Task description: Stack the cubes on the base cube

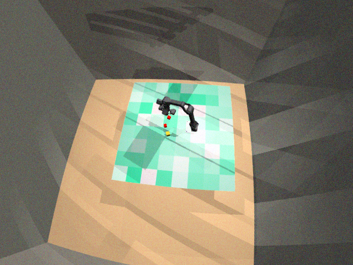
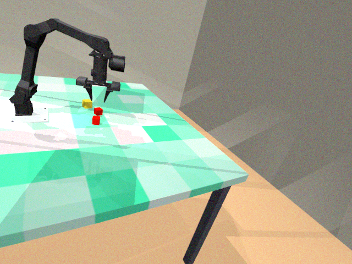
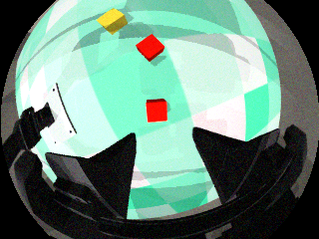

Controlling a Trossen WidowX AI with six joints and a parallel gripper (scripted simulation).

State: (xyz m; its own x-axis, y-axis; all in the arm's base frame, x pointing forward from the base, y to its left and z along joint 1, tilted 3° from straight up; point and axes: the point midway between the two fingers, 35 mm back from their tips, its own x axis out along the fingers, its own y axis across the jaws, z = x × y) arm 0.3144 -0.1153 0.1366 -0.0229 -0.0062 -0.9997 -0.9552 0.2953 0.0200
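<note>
Two red cubes (image 1: 169,117) (image 2: 95,120) (image 3: 157,111) on table (image 1: 181,171) (image 2: 122,176) (image 3: 120,95) — fingers (image 1: 169,113) (image 2: 98,101) open, above.

A green, pink and white worktop (image 1: 181,174) (image 2: 113,181) (image 3: 117,95) is under the claw (image 1: 169,113) (image 2: 98,100) (image 3: 163,134). Lower down are a dark leg (image 2: 207,224) and tan floor (image 1: 148,225) (image 2: 147,235).

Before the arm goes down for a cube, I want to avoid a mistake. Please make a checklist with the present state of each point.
1. End effector open, nothing between its fingers: ok.
2. Both red cubes resting on the table, apart from each other: ok.
3. Yellow cube free of cubes on top: ok.
4. End effector lowered around a red cube: not ok, it is above the table.
5. Yellow cube firmly fixed: cannot tell.
</note>
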